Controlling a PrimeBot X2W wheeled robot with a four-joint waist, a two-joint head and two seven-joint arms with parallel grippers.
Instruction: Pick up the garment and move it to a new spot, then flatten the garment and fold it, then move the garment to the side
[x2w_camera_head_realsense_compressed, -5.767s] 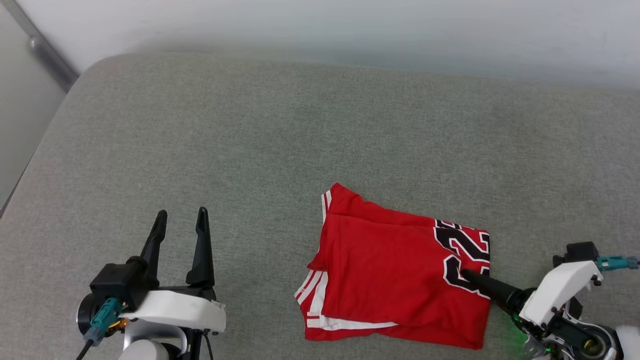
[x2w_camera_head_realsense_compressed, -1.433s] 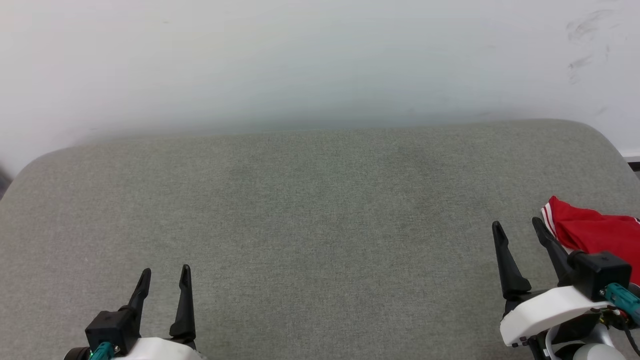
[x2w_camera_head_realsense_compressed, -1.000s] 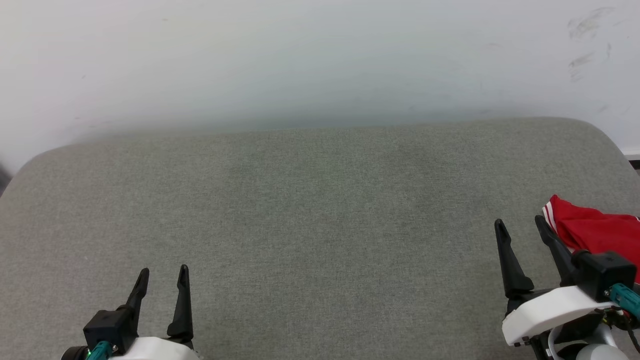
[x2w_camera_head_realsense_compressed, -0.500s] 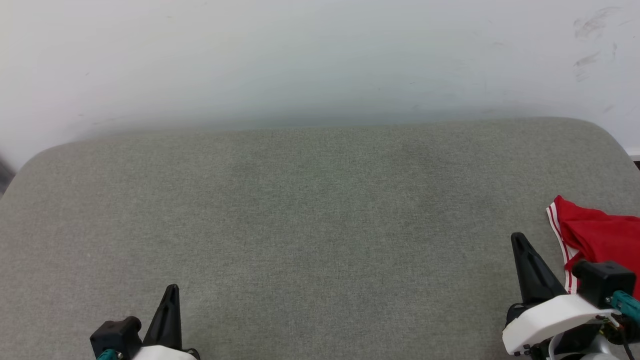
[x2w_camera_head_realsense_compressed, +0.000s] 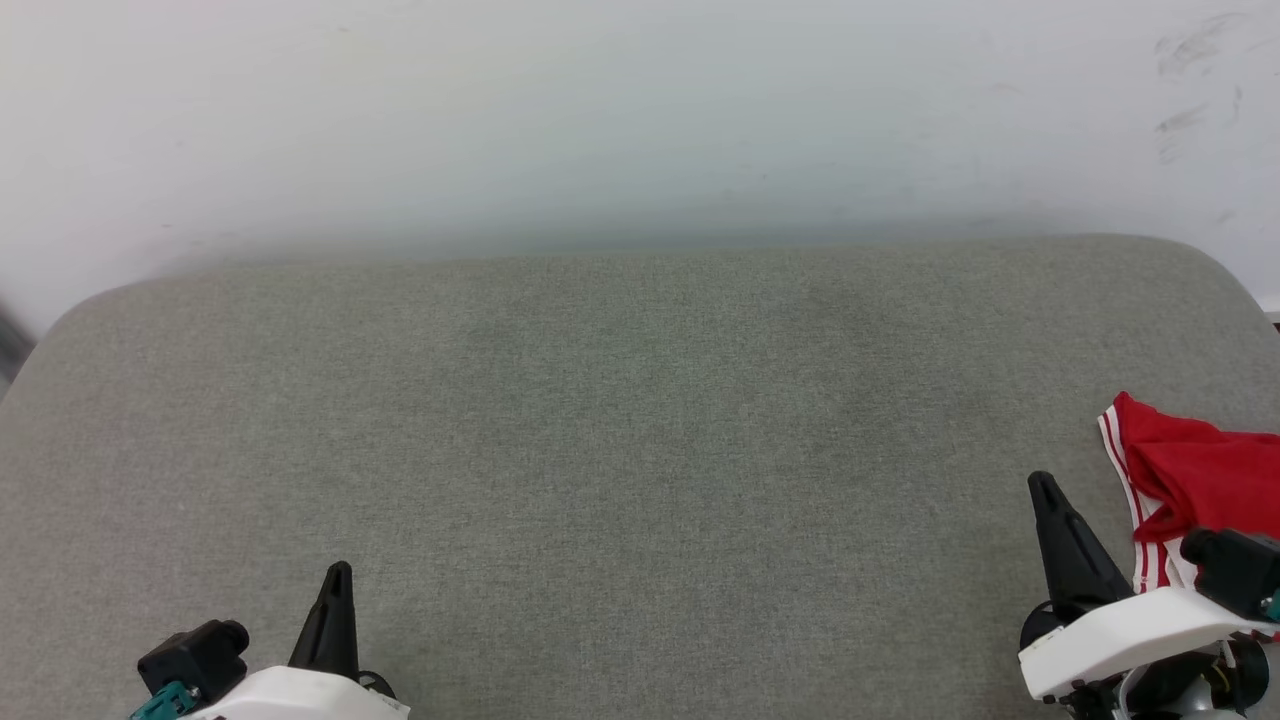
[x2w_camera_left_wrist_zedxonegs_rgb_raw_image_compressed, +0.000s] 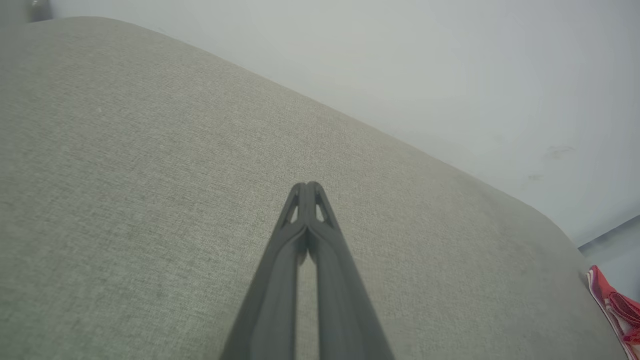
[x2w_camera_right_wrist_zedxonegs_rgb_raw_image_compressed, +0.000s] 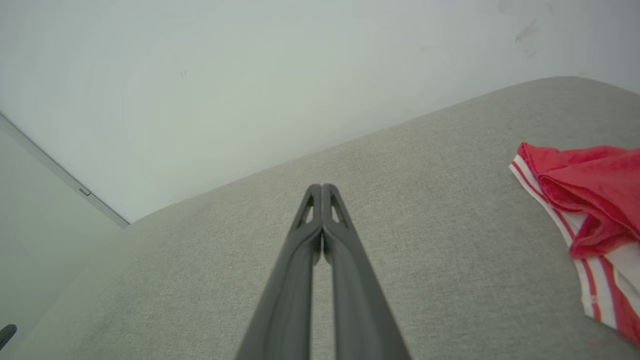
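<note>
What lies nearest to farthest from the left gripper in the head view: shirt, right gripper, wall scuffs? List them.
From the left gripper:
1. Right gripper, lower right.
2. Shirt, just beyond it, right edge.
3. Wall scuffs, upper right, farthest.

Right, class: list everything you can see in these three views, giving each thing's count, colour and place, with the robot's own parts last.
padded surface: one, grey-green fabric, across the middle, against the wall.
wall: one, white, scuffed at upper right, behind the surface.
garment: one, red with red-and-white striped trim, bunched at the surface's right end, unheld.
left gripper: one, black, lower left, jaws shut, empty.
right gripper: one, black, lower right beside the garment, jaws shut, empty.
</note>
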